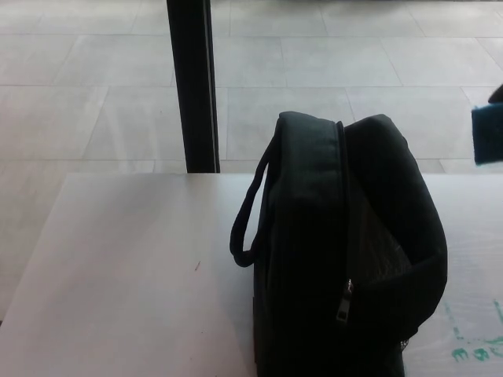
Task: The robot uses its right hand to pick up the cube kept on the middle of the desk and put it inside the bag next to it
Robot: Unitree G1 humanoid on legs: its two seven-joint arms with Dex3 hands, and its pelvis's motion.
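Item one: your white rectangular desk (126,290). Its far edge runs across mid-frame and its left edge slants toward the lower left corner; the whole left half lies bare, open room for you to move in.

Item two: the black soft fabric bag (346,251), standing upright on the right half of the desk, a looped carry handle (247,216) on its left side and a metal zip pull (343,306) low on the front. Its top is parted along the zip line, and the bulk of it rises between the bare desk and the right edge.

Item three: the teal cube (487,133), cut by the right frame edge, raised well above the desk and level with the bag's top, to its right and apart from it.

Item four: your right hand (496,94), only a dark sliver above the cube; you cannot tell its finger posture.

Item five: surroundings. A black upright post (194,86) stands behind the far edge on pale tiled floor (354,63); green scribbles (475,349) mark the desk's near right corner.
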